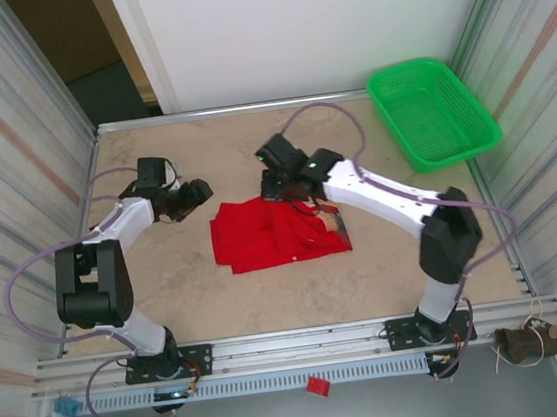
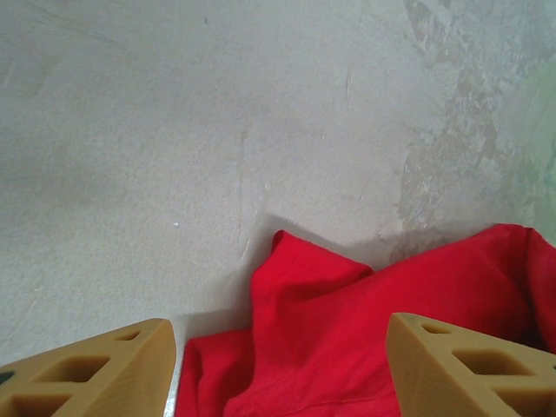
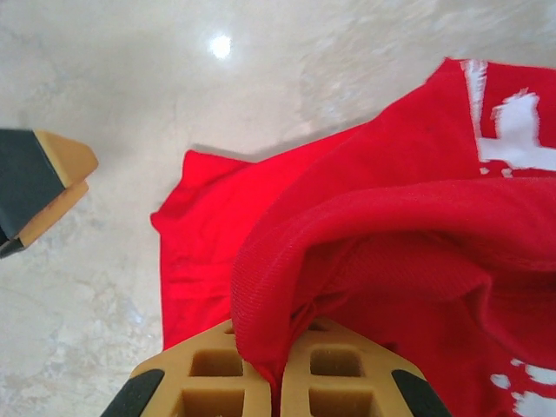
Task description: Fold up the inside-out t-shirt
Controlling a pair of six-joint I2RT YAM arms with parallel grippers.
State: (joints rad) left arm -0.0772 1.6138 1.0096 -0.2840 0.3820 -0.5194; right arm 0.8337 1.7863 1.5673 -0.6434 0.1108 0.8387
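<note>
The inside-out t-shirt (image 1: 276,231) lies bunched and partly folded in the middle of the table, bright red with white lettering (image 3: 512,130) on one turned-up part. My right gripper (image 1: 278,186) is at the shirt's far edge, shut on a raised fold of red cloth (image 3: 280,382). My left gripper (image 1: 198,191) hangs open just off the shirt's far left corner. In the left wrist view its tan fingers (image 2: 95,373) stand wide apart over a rumpled corner of the shirt (image 2: 365,330), with nothing between them. The left fingertip (image 3: 43,187) also appears in the right wrist view.
A green mesh basket (image 1: 431,111) sits tilted at the far right corner. Striped walls (image 1: 10,148) close in both sides of the tabletop (image 1: 167,292). A metal rail (image 1: 294,346) runs along the near edge by the arm bases.
</note>
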